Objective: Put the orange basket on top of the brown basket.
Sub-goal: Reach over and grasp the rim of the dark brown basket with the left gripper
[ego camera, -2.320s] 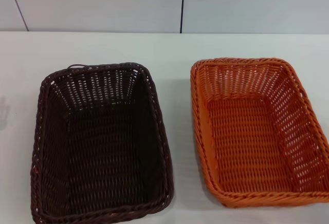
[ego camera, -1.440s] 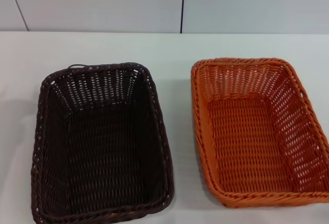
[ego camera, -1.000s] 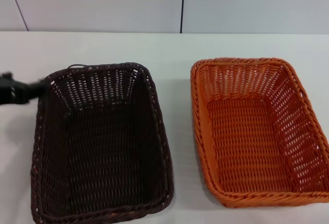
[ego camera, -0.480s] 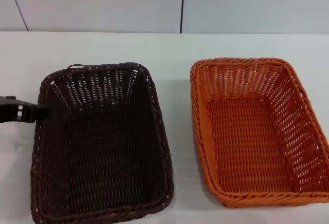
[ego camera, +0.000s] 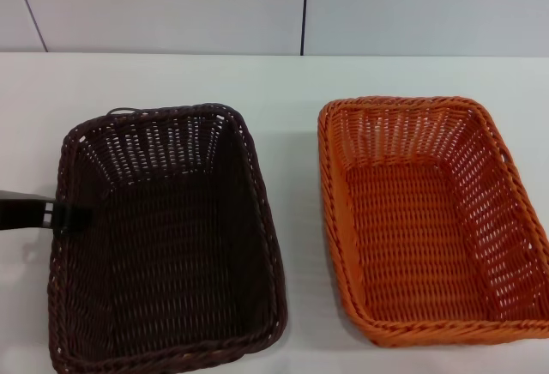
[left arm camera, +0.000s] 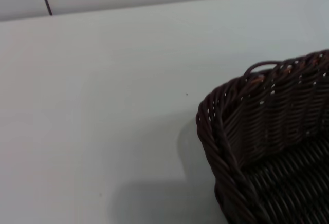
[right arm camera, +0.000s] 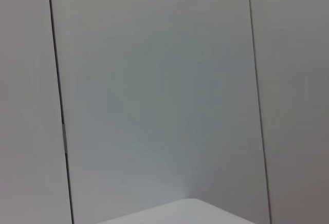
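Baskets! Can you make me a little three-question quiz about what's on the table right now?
1. True or false: the orange basket already sits on the brown basket.
2. Which basket is the left gripper at? A) orange B) brown
3. Fill in: both baskets rest on the white ____.

Key: 1 false, they sit side by side. 2 B, at its left rim. 3 table.

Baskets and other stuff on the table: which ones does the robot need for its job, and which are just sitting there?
Needed for the job:
- orange basket, on the right
- brown basket, on the left
- left gripper, at the brown basket's left rim

Just there:
- white table
- wall panels behind it

Nothing else lies about. The right gripper isn't in view.
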Controlling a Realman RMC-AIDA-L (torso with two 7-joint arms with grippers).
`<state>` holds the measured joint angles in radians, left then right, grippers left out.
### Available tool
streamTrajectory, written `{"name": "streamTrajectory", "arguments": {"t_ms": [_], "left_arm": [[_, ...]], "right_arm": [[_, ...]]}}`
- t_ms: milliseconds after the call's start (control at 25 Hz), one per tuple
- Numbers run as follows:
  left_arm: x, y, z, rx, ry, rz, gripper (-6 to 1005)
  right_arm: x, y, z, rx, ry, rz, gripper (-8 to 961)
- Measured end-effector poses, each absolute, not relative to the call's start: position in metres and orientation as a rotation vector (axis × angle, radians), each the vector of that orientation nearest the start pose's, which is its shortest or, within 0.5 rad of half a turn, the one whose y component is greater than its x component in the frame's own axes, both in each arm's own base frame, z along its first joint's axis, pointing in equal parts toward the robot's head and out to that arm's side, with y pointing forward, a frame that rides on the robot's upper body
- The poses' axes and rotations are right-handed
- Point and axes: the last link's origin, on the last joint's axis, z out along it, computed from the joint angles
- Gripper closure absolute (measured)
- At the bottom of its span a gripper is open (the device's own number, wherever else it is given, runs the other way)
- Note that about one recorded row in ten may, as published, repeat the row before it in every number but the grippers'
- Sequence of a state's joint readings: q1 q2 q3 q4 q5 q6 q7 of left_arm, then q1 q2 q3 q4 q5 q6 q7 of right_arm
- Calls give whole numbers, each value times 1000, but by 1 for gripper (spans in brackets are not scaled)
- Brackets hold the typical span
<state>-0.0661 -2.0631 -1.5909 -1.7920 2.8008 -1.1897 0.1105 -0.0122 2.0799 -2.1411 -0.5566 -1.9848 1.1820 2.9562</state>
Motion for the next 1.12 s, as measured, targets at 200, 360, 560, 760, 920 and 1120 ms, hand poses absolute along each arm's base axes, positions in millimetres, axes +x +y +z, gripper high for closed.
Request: {"name": "streamTrajectory", "arguments": {"t_ms": [200,360,560,760,920,1120], "left_arm": [[-248,308,46,-1940,-1204,184,233],[-244,307,40,-1958,-1199,182,234],[-238,308,34,-1995,-1172,196,299],[-238,309,34,-2023,-1133,221,452],[-237,310,35,-2072,-1061,270,554],[-230,315,51,-2206,-856,322,597]], "right_arm": [[399,217,22,-1014,753,484,191],[400,216,22,-1014,754,482,191],[400,215,22,-1014,755,480,191],[400,215,22,-1015,754,480,191],[400,215,22,-1015,754,480,191],[400,215,22,-1017,752,478,191]]}}
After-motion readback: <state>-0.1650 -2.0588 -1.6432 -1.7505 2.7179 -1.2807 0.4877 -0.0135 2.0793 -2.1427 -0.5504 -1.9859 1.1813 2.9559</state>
